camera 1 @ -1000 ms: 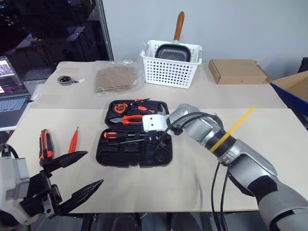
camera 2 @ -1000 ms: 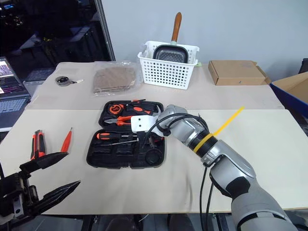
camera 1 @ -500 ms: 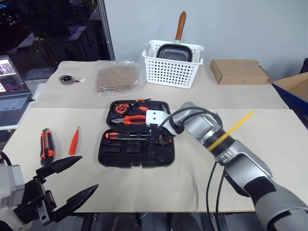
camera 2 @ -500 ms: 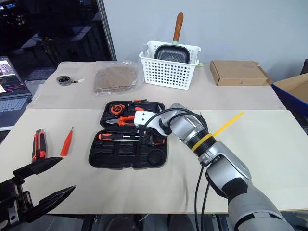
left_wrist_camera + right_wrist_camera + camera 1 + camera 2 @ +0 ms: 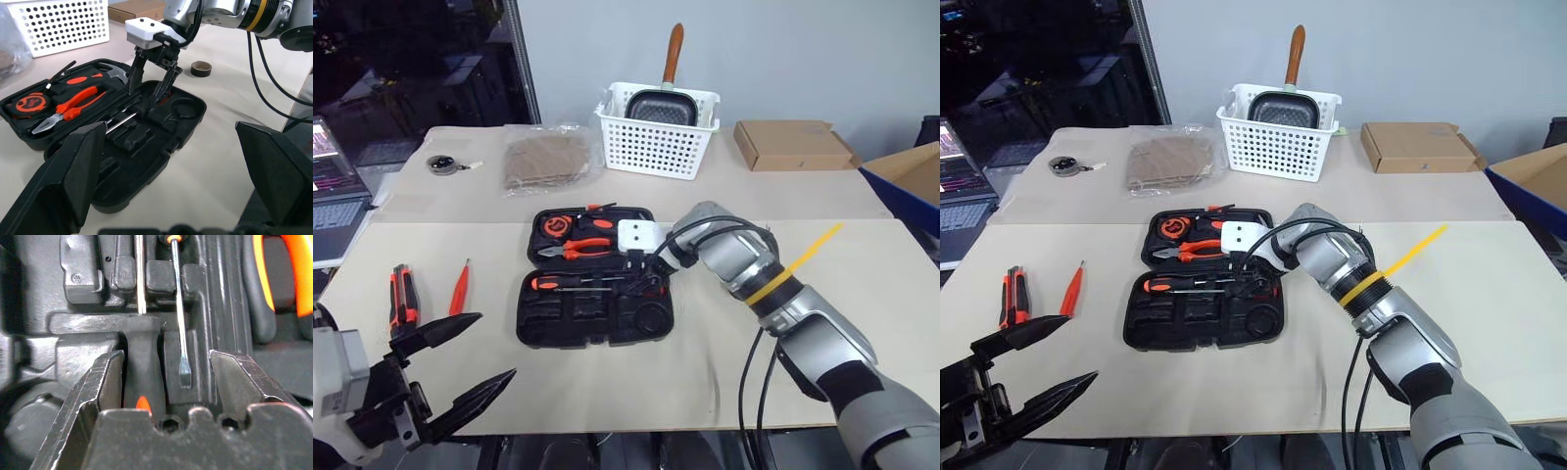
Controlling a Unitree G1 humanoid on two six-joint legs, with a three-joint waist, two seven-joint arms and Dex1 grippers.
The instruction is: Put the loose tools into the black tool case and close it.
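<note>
Right gripper (image 5: 152, 93) jaws parted over screwdrivers (image 5: 159, 308) seemingly seated in the case (image 5: 570, 328); left gripper (image 5: 470, 367) jaws wide open.

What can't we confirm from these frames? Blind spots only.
- Black plastic tool case: the front moulded slots look dark on dark in the head views, so their contents are unreadable.
- Tan tape ring: in the left wrist view it lies on the table beyond the case; in the head views the right arm hides it.
- Screwdriver shafts: one handle is mostly cut off by the right wrist view's edge.
- Round grey disc: too small to identify.
</note>
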